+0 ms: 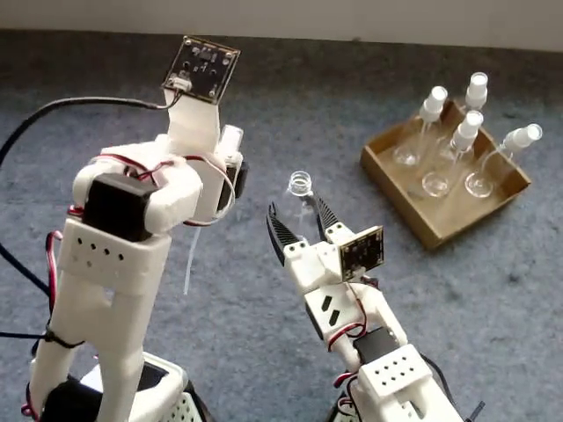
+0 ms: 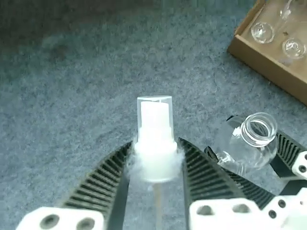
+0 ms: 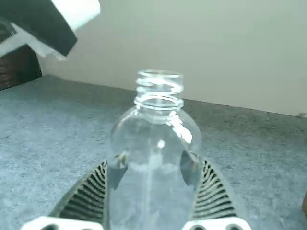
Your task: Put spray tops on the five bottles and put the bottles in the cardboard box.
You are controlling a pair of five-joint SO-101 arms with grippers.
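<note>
Your left fingers (image 2: 108, 177) are closed on a white spray top (image 2: 154, 125), one finger pressing on each side of its collar. Its clear cap points away from the wrist. In the high view the spray top (image 1: 230, 142) is held up off the worktop (image 1: 493, 299), with its thin tube (image 1: 189, 257) hanging down below it.

Your right fingers (image 3: 88, 194) are holding a clear bottle (image 3: 153, 139) by its round body, one finger on each side. The bottle stands upright, and its threaded neck is open, with no top on it. You cannot tell from these views whether its base touches the worktop.

From above, the bottle (image 1: 301, 186) is near the spray top but apart from it, on the side towards the cardboard box (image 1: 396, 200). The box sits well away from the left arm. Four bottles (image 1: 453, 154) stand together inside it, each already fitted with a white spray top and leaning slightly.
</note>
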